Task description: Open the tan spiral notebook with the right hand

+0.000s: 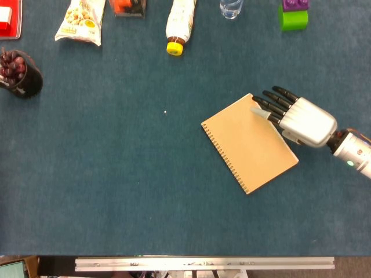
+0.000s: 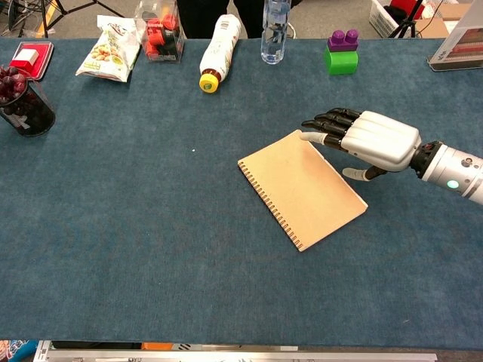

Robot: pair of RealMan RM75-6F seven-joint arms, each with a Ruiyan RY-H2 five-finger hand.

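Your right hand [image 1: 304, 120] is hanging palm down at the far right corner of the notebook [image 1: 249, 143], its fingers [image 2: 326, 124] stretched out and slightly apart, holding nothing. The fingertips are reaching over the notebook's far corner; whether they are touching the cover, you cannot tell from either view. The thumb [image 2: 356, 173] is pointing down just off the notebook's right edge.

The notebook is lying closed and flat on the blue table [image 1: 116, 174], turned at an angle, with its wire spiral [image 1: 225, 160] running along the edge nearer your left side (the side away from your hand). The cloth right around it is bare, so nothing is crowding its edges.

Everything else is sitting well apart along the far side. A bottle with a yellow cap [image 2: 215, 52] is lying on its side, cap toward you. Just to its right a clear water bottle [image 2: 275, 30] is standing upright. A green and purple block [image 2: 342, 51] is sitting beyond your hand. Further left you are seeing a snack bag [image 2: 108, 50], a clear box with red and orange things inside [image 2: 161, 34], and a red tray [image 2: 30, 56]. A dark cup of red fruit [image 2: 23, 102] is standing at the far left edge.
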